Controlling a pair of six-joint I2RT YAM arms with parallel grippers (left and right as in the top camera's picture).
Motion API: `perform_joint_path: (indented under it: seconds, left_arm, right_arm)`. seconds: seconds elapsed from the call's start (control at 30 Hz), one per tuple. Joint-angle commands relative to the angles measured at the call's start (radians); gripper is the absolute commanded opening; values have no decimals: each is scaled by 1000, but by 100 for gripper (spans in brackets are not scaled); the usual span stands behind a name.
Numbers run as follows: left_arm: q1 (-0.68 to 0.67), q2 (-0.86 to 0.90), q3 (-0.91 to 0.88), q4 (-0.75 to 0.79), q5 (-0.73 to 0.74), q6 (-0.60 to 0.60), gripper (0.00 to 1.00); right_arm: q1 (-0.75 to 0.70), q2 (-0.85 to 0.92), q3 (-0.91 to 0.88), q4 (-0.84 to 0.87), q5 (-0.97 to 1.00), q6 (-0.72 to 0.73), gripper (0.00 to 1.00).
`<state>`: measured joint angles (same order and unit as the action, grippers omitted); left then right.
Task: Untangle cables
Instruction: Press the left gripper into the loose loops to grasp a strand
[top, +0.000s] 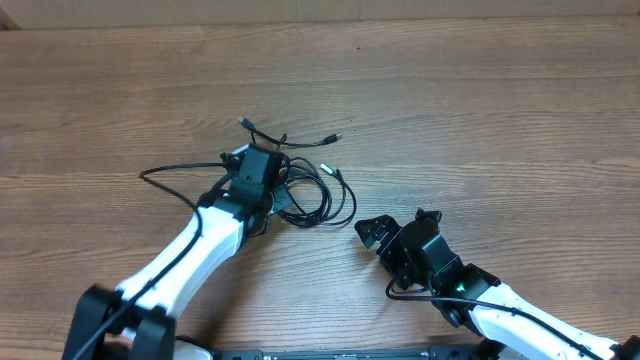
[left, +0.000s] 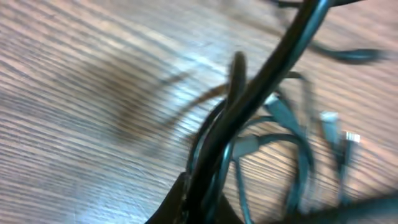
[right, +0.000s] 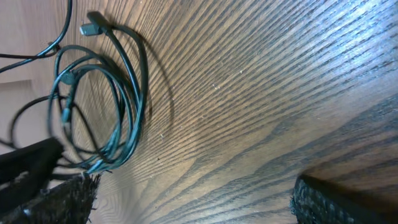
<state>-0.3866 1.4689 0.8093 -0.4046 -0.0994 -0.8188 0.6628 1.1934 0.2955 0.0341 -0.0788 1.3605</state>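
Note:
The cables (top: 318, 196) are thin black cords tangled in a loose coil at the table's middle. Loose ends with plugs lie just beyond and right of my left gripper. My left gripper (top: 258, 172) sits on the coil's left side. In the blurred left wrist view its fingers (left: 202, 202) are closed on a black cable strand (left: 267, 68) that rises from the jaws. My right gripper (top: 373, 232) is open and empty, just right of the coil. In the right wrist view the coil (right: 102, 99) lies beyond its spread fingers (right: 193, 196).
The wooden table (top: 480, 100) carries only the cables. Thicker black arm cables run along both white arms, such as on the right arm (top: 420, 293). The table's front edge is near the arm bases.

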Motion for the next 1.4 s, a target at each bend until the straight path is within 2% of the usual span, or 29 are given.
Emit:
perform_joint_path:
  seconds: [0.0, 0.17, 0.2, 0.3, 0.5, 0.53, 0.57, 0.63, 0.73, 0.8, 0.87, 1.27, 1.37]
  left_arm:
    - [-6, -67, -2, -8, 71, -8, 20]
    - [-6, -79, -2, -29, 73, -8, 22]
    - [-6, -79, -2, -34, 71, -8, 21]
    - [-6, -79, -2, -44, 67, -7, 6]
    - [-6, -79, -2, -44, 61, 4, 5]
    - [-6, -79, -2, -44, 54, 3, 7]
    - [-6, -78, -2, -44, 44, 3, 19]
    - [-6, -76, -3, -44, 27, 3, 54]
    - [-6, -72, -3, -43, 9, 3, 71]
    - [-6, -72, -3, -40, -10, 3, 91]
    - [-6, -72, -3, -40, -27, 3, 100]
    - [-6, 4, -3, -72, -21, 3, 99]
    - [-6, 49, -3, -66, -4, -6, 89]
  right_arm:
    - [5, 4, 0, -5, -12, -9, 100]
    - [5, 4, 0, -6, -12, -9, 100]
    - [5, 4, 0, -6, -12, -9, 100]
    - [5, 4, 0, -6, -12, -9, 100]
    - [5, 4, 0, -6, -12, -9, 100]
    - [5, 4, 0, -6, -12, -9, 100]
    - [5, 4, 0, -6, -12, -9, 100]
    - [5, 4, 0, -6, -11, -9, 100]
    - [5, 4, 0, -6, -11, -9, 100]
    - [5, 4, 0, -6, -11, -9, 100]
    - [5, 4, 0, -6, -11, -9, 100]
    - [5, 4, 0, -6, -8, -9, 100]
    - [5, 4, 0, -6, -8, -9, 100]
